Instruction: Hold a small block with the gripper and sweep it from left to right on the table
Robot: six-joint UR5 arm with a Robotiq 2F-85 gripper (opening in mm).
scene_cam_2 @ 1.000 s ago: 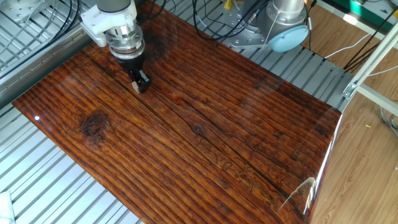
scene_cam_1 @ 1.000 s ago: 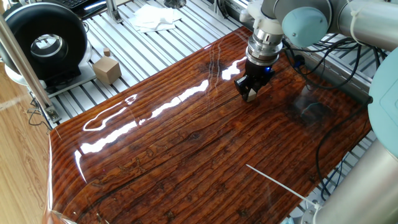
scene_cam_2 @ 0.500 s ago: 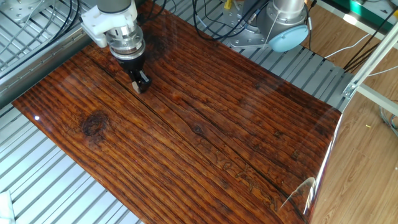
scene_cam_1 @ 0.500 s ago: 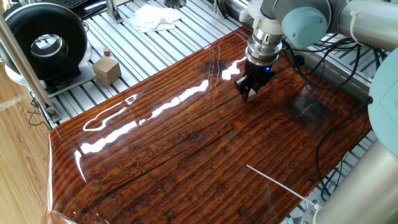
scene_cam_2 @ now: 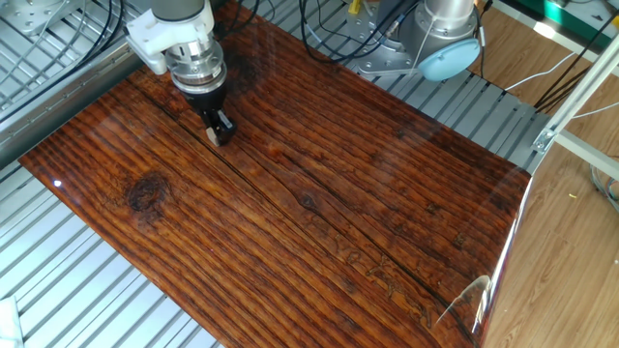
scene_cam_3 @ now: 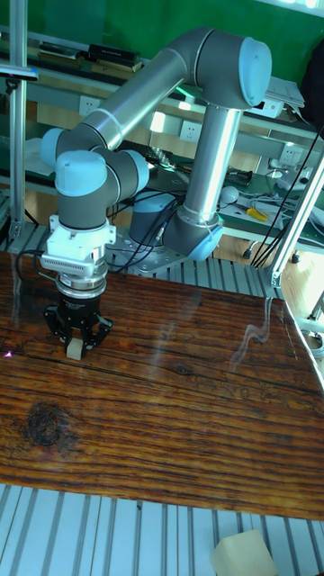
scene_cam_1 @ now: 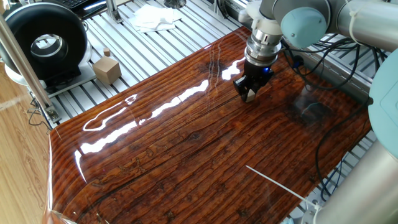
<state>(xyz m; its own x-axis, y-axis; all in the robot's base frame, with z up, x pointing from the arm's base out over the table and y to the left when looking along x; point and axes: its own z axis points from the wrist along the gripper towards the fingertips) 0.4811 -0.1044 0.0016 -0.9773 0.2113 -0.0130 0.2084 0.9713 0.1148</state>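
Note:
The black two-fingered gripper (scene_cam_1: pixel 249 93) points straight down at the far right part of the glossy reddish-brown table (scene_cam_1: pixel 186 149). It is shut on the small block (scene_cam_1: pixel 250 95), a tiny pale tan cube pinched between the fingertips at the table surface. From the other side, the gripper (scene_cam_2: pixel 219 132) stands near the table's (scene_cam_2: pixel 338 213) upper left corner, and the block (scene_cam_2: pixel 212 136) shows as a pale sliver at the tips. The tall view has the gripper (scene_cam_3: pixel 76 346) low at the left of the table (scene_cam_3: pixel 180 405), the block (scene_cam_3: pixel 75 350) touching or just above the wood.
A larger tan cube with a small one behind it, a black round device (scene_cam_1: pixel 46 43) and a white cloth (scene_cam_1: pixel 155 17) sit on the slatted aluminium frame (scene_cam_1: pixel 161 56) beyond the table. Cables (scene_cam_1: pixel 323 62) trail by the arm's base. A tan object (scene_cam_3: pixel 243 553) lies at the near edge.
The gripper with the block has crept a few pixels along the table in one fixed view. Nothing else has moved.

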